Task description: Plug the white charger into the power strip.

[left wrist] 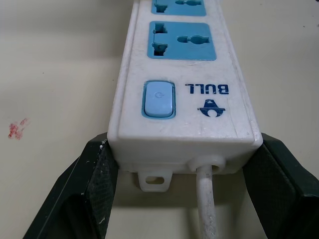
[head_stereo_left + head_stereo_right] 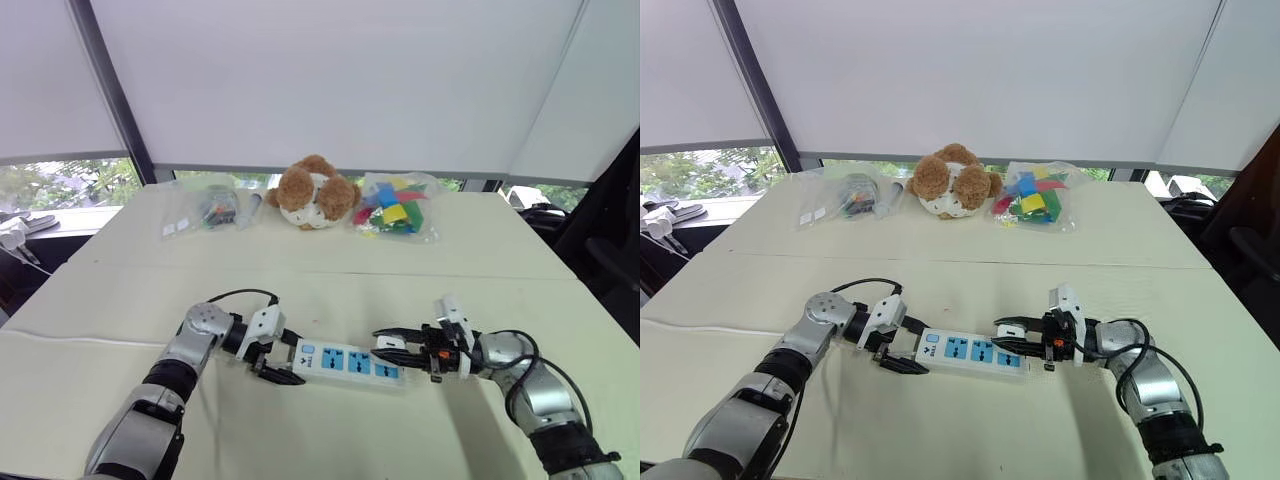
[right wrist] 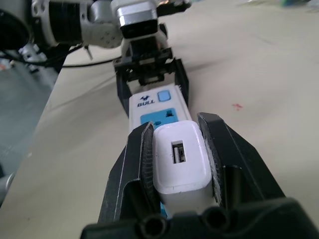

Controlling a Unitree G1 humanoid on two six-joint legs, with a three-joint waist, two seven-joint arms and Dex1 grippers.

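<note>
A pale bench (image 2: 330, 270) stretches toward a window wall with drawn blinds. A white power strip (image 2: 345, 362) with blue sockets lies flat across its near half. At the far edge sits a brown-and-white plush toy (image 2: 313, 192). Just beside it on the robot's right is a clear bag of coloured blocks (image 2: 398, 208), and on its left a clear bag of small items (image 2: 207, 208).

The left gripper (image 2: 288, 360) braces the strip's cable end, its black fingers (image 1: 97, 189) spread wide and pressed against the two long sides of the casing. The right gripper (image 2: 393, 349) reaches over the opposite end of the strip, its fingers clamped on the white charger (image 3: 180, 162).

The charger sits between the pads with its USB port facing the wrist camera, directly over the end sockets. Whether its prongs have entered a socket cannot be told. Near the left fingers, the strip's white cable (image 1: 205, 204) leaves the casing below a blue switch (image 1: 158, 99).
</note>
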